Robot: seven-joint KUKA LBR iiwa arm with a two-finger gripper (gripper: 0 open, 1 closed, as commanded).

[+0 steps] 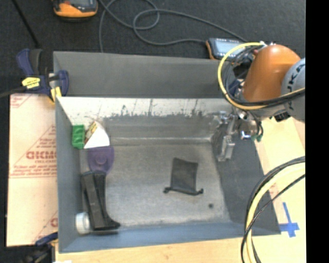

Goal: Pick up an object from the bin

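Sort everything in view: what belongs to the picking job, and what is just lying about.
Job: gripper; grey bin; in it, dark pouch, purple piece, green block, long black thing, white cap.
Lying about: orange device and cables outside the bin.

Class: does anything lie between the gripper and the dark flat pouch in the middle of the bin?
Nothing visible does. Only bare bin floor lies between the gripper and the dark pouch; the other things sit along the left wall.

I'm looking at a robotics lab: grey metal bin, the arm's orange cover above it, loose cables across the dark floor.
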